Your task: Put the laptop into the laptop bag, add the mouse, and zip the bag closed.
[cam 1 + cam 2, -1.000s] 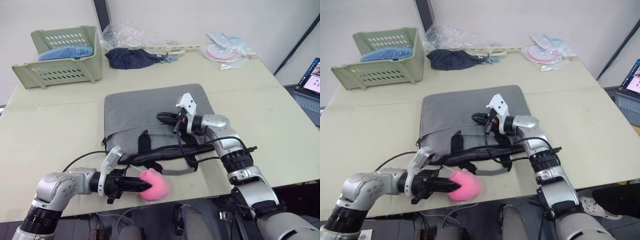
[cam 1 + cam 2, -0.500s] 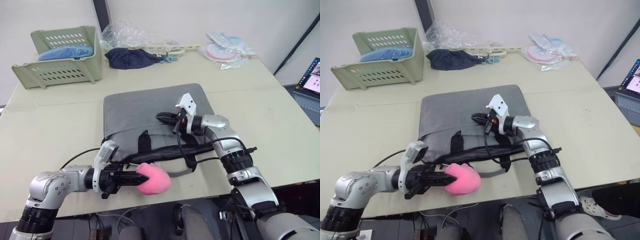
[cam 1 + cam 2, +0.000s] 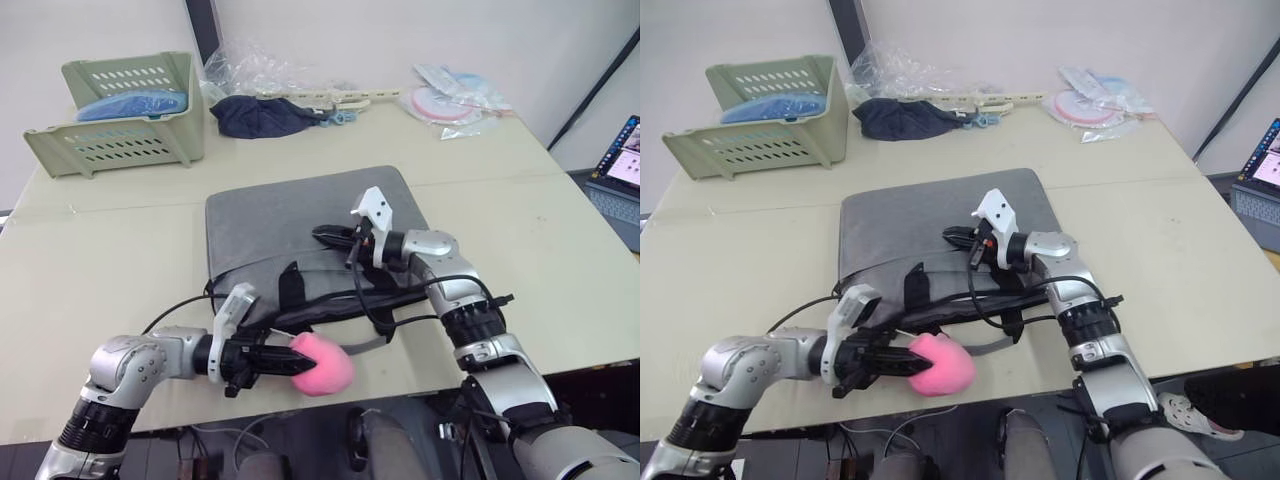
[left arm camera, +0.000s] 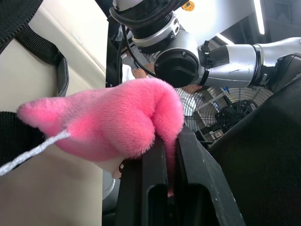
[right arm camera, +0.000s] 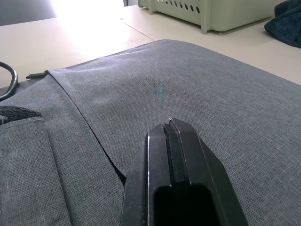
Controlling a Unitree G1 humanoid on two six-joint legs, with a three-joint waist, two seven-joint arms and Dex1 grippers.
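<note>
Left eye view: grey laptop bag (image 3: 305, 225) lies flat mid-table, black straps and open mouth toward the near edge. Left gripper (image 3: 283, 361) sits low at the near edge, just in front of the bag's mouth, fingers clamped on a fluffy pink plush toy (image 3: 324, 364); the toy is held up above the table edge, just beside the bag's black strap. Right gripper (image 3: 322, 235) sits over the bag's top panel, fingers pointing toward the robot's left, pressed together, holding nothing. Green plastic basket (image 3: 120, 112) at the far left corner with something blue inside; dark blue cloth (image 3: 263, 115) and clear plastic bags (image 3: 455, 100) along the far edge. An open laptop (image 3: 618, 175) with a lit screen sits off the table at far right. Right eye view: same layout, toy pinched at its near end by the left fingers, right gripper on or just above the bag fabric, can't tell which. Left wrist view: the two black fingers (image 4: 193, 174) are nearly shut, with a fold of pink plush squeezed in the narrow gap; a white string trails off the toy. Right wrist view: finger pair fully together, tips over grey bag fabric near a seam line, basket in the background.
</note>
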